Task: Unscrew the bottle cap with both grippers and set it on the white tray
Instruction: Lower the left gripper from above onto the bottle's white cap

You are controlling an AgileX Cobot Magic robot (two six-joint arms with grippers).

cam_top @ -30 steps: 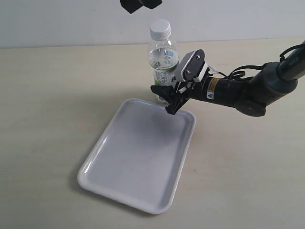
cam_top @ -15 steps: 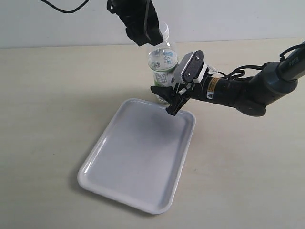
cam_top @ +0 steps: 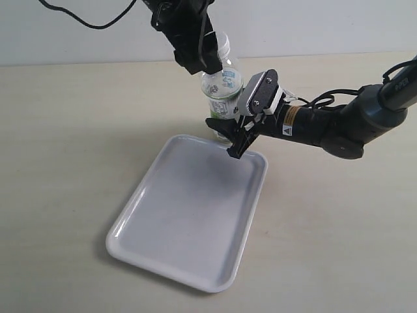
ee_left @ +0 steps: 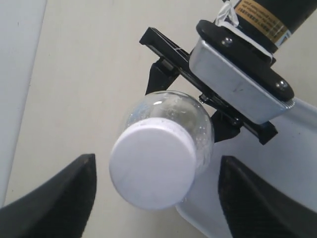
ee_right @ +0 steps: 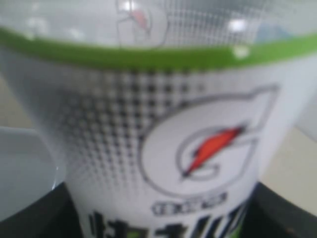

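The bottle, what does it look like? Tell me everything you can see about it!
The bottle is small and made of clear plastic, with a white-and-green label showing a red bolt logo and black characters. Its white cap is on. It stands upright on the beige table, just behind the white tray. The right gripper clamps its lower body from the side. The left gripper hangs open around the cap, its fingers not touching it.
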